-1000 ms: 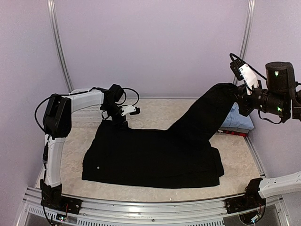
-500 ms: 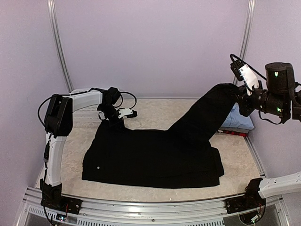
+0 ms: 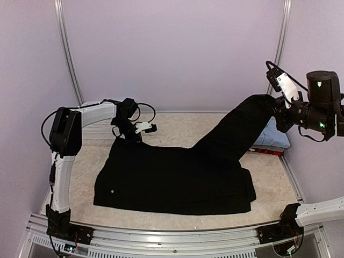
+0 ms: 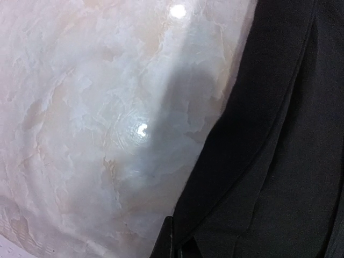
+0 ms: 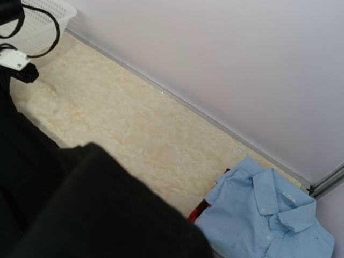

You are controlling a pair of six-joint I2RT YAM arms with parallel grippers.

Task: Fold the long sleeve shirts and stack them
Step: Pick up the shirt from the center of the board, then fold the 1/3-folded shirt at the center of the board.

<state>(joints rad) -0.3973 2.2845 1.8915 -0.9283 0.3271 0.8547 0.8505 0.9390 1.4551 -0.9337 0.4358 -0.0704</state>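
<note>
Spreading across the middle of the worktop (image 3: 177, 126) in the top view, the black shirt (image 3: 177, 177) has one sleeve raised toward the upper right, clamped in the closed right gripper (image 3: 272, 106). The left gripper (image 3: 133, 138) is closed on the shirt's upper-left edge. In the left wrist view, black cloth fills the right side. In the right wrist view, the folded light blue shirt (image 5: 263, 226) lies at lower right, with a red-and-black shirt (image 5: 200, 210) peeking out at its left edge.

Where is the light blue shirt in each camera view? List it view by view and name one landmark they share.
Top external: the light blue shirt lies at the far right edge of the table, behind the raised sleeve of the black shirt.
Left wrist: not in it.
Right wrist: bottom right corner, folded, collar showing.
Shared landmark: the black shirt, at the centre, right side and lower left of those views respectively.
</note>
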